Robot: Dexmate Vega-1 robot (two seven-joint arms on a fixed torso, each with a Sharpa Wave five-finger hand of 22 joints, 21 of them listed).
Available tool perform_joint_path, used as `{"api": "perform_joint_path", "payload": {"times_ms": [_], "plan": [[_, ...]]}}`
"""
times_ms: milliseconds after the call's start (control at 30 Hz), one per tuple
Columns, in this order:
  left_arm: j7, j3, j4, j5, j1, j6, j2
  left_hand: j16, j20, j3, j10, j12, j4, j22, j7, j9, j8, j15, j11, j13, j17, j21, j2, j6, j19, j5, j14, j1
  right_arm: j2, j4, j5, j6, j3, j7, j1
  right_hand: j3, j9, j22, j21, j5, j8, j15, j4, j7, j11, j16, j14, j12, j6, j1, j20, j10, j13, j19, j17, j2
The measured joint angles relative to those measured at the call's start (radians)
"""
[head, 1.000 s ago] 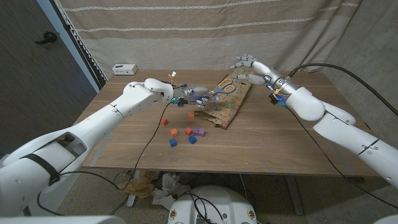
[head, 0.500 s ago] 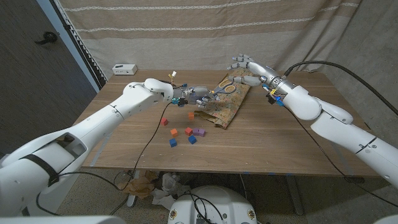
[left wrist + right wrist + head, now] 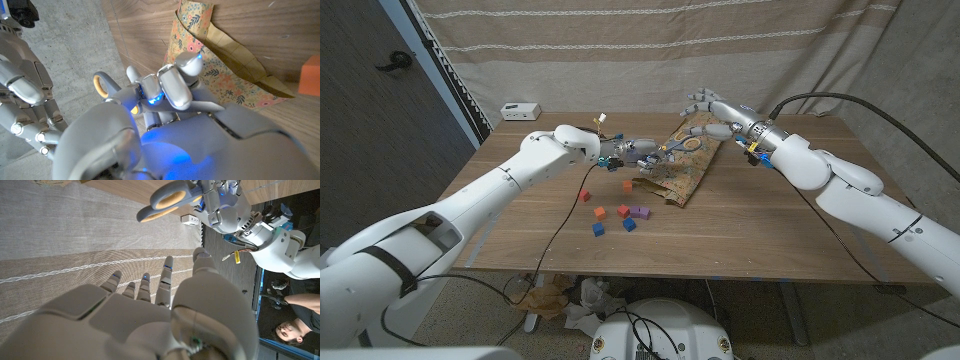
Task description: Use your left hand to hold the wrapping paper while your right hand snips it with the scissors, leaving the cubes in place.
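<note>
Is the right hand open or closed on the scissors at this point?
Open. The right hand hovers with fingers spread, empty, beside the scissors, whose yellow handles are up by the left hand.

We see a wooden table (image 3: 770, 230) carrying a sheet of floral wrapping paper (image 3: 692, 172) (partly curled at its near edge), a scatter of small coloured cubes (image 3: 620, 214) nearer the front, and a white box (image 3: 520, 110) at the far left corner.

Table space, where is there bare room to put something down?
Bare wood lies on the table's near right, beside the wrapping paper, and on the far left by the white box. The middle is crowded: cubes, left hand, scissors.
</note>
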Motion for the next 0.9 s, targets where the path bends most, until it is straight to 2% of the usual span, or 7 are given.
{"api": "perform_joint_path", "payload": {"times_ms": [200, 267, 367, 633, 833, 900], "plan": [[-0.003, 0.002, 0.001, 0.004, -0.004, 0.0, -0.001, 0.0, 0.004, 0.0, -0.001, 0.0, 0.0, -0.003, 0.0, 0.0, 0.0, 0.0, 0.001, 0.0, 0.0, 0.0, 0.003, 0.0, -0.008, 0.0, 0.0, -0.003, -0.002, -0.007, -0.036, -0.016, -0.009, 0.01, 0.009, 0.013, 0.005, 0.0, 0.0, -0.008, 0.008, 0.0, 0.002, 0.022, 0.005, 0.0, 0.0, 0.0, -0.004, 0.018, 0.0, -0.005, 0.0, 0.0, 0.0, 0.007], [-0.004, 0.003, 0.001, 0.007, -0.005, 0.0, -0.001, 0.0, 0.004, 0.0, -0.001, 0.0, 0.0, -0.002, 0.0, 0.0, 0.0, 0.0, 0.001, 0.0, 0.0, 0.0, 0.003, 0.0, -0.008, 0.0, 0.0, -0.003, -0.004, -0.013, -0.052, -0.022, -0.016, 0.015, 0.017, 0.025, 0.011, 0.0, 0.0, -0.017, 0.001, 0.002, 0.002, 0.041, 0.015, 0.0, -0.002, -0.003, -0.025, 0.037, 0.0, -0.015, 0.0, 0.0, 0.0, 0.005], [-0.007, 0.005, 0.001, 0.009, -0.007, 0.0, -0.001, 0.0, 0.004, 0.0, -0.001, 0.0, 0.0, -0.006, 0.0, 0.004, 0.0, 0.0, 0.001, 0.0, 0.0, 0.0, 0.003, 0.0, -0.007, 0.0, 0.0, -0.003, -0.006, -0.016, -0.07, -0.028, -0.021, 0.019, 0.021, 0.028, 0.014, 0.0, 0.0, -0.022, -0.002, 0.007, 0.006, 0.05, 0.021, 0.0, -0.007, -0.006, -0.047, 0.042, 0.0, -0.021, 0.0, 0.0, 0.0, 0.0], [-0.01, 0.006, 0.003, 0.012, -0.008, 0.0, -0.003, 0.0, 0.004, 0.0, -0.007, 0.0, 0.0, -0.005, 0.0, 0.004, 0.0, 0.0, -0.001, 0.0, 0.0, 0.0, 0.004, 0.0, -0.007, 0.0, 0.0, -0.004, -0.01, -0.027, -0.118, -0.041, -0.031, 0.025, 0.03, 0.037, 0.028, 0.0, 0.0, -0.039, -0.002, 0.015, 0.015, 0.046, 0.017, 0.0, 0.0, -0.006, -0.043, 0.052, 0.0, -0.025, 0.0, 0.0, 0.001, 0.0], [-0.01, 0.006, 0.003, 0.013, -0.008, 0.0, -0.005, 0.0, 0.004, 0.0, -0.007, 0.0, 0.0, -0.006, 0.0, 0.002, 0.0, 0.0, 0.0, 0.0, 0.0, 0.0, 0.004, 0.0, -0.007, 0.0, 0.0, -0.004, -0.014, -0.037, -0.157, -0.049, -0.036, 0.029, 0.034, 0.045, 0.041, 0.0, 0.0, -0.049, 0.021, 0.014, 0.023, 0.033, 0.019, 0.0, 0.0, -0.006, -0.001, 0.057, 0.0, -0.015, 0.0, 0.0, 0.003, -0.005], [-0.01, 0.006, 0.003, 0.013, -0.008, 0.0, -0.005, 0.0, 0.004, 0.0, -0.007, 0.0, 0.0, -0.005, 0.0, 0.004, 0.0, 0.0, 0.0, 0.0, 0.0, 0.0, 0.004, 0.0, -0.007, 0.0, 0.0, -0.004, -0.014, -0.037, -0.172, -0.052, -0.036, 0.032, 0.034, 0.049, 0.042, 0.0, 0.0, -0.051, 0.025, 0.02, 0.019, 0.033, 0.017, 0.0, 0.005, -0.006, 0.002, 0.057, 0.0, -0.014, 0.0, 0.0, 0.003, -0.005]]}}
